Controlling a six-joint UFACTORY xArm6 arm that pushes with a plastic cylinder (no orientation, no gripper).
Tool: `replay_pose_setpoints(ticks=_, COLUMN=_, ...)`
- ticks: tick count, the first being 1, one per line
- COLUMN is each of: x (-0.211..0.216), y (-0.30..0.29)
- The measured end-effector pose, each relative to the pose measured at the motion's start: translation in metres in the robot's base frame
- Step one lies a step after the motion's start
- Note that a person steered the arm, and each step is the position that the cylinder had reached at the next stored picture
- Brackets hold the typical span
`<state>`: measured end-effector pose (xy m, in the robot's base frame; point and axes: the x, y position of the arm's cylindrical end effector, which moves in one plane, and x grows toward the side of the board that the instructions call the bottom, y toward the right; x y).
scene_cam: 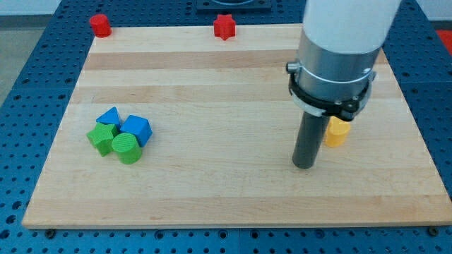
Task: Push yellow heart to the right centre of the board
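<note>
The yellow heart [337,131] lies on the wooden board [233,77] at the view's right, about mid-height, partly hidden behind the arm's body. My tip [304,165] rests on the board just to the left of and a little below the yellow heart, close to it; contact cannot be made out. The arm's wide white and grey body [337,49] hangs above both.
A cluster sits at the view's left: two blue blocks [109,116] [135,129], a green block [102,137] and a green cylinder [127,148]. A red cylinder [100,25] and a red star-like block [224,27] stand at the board's top edge.
</note>
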<state>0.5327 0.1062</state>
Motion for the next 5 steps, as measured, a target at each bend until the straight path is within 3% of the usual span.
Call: replay_pose_setpoints(ticks=5, x=-0.098, y=0.073)
